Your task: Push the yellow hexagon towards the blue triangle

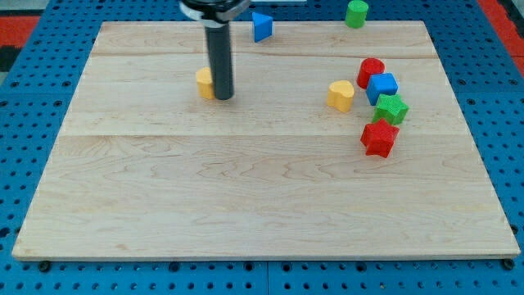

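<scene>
- Just left of the rod, low side: yellow hexagon [204, 83], half hidden by the rod, so you can't read which way a corner points; shape is squat, no real long axis visible.
- Rod: your tip [223, 97] sits touching or just beside the hexagon's right edge. No gripper here, nothing opens or closes, it only pushes.
- Up and right of the rod: blue triangle [261, 26] at the board's [246, 205] top edge, apparently pointing to the view's right. Near the hexagon but clearly apart.
- Progress: you're mid-task I'd judge; gap not closed, push up-right left.
- Tip is on the hexagon's triangle side, so you likely need to get round it first.
- Far right of the rod: yellow heart [341, 95], cluster of other blocks, not involved.
</scene>
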Motion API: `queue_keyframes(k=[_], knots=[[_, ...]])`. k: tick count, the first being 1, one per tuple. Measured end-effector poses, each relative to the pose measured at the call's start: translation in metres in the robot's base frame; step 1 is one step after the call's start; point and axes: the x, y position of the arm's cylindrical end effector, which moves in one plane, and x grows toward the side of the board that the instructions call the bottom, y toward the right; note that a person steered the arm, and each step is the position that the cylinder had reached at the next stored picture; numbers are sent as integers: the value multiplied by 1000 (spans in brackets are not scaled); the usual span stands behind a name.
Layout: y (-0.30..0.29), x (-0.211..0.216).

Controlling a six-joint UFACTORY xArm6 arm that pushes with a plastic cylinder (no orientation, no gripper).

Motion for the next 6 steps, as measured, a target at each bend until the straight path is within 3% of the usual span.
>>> queue_keyframes(k=[2, 3, 6], knots=[[-57, 4], [-13, 22], [-59, -65]])
